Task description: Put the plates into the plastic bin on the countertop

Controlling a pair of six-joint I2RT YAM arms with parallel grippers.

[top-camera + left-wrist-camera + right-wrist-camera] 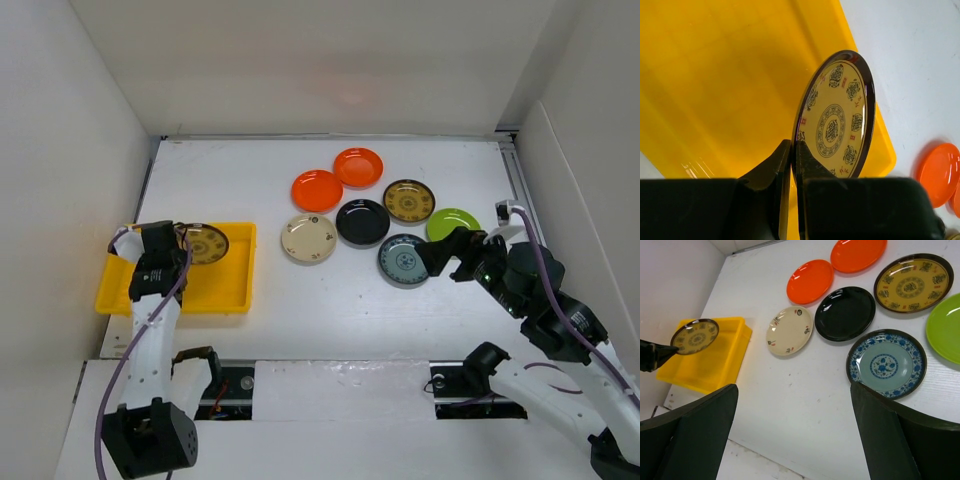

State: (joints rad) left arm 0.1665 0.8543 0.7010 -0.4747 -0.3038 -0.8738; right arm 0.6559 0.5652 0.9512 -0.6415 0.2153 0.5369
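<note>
My left gripper [178,243] is shut on the rim of a dark gold-patterned plate [205,244], holding it above the yellow plastic bin [225,285]; the left wrist view shows the plate [837,120] tilted on edge over the bin [715,80]. On the countertop [330,310] lie two orange plates [317,190] [358,167], a black plate [362,221], a cream plate [308,238], a second gold-patterned plate [408,200], a lime green plate [455,221] and a grey-blue patterned plate [402,260]. My right gripper [442,258] is open and empty beside the grey-blue plate [886,363].
White walls enclose the countertop on the left, back and right. The bin sits near the left wall. A metal rail [330,380] runs along the back edge of the countertop.
</note>
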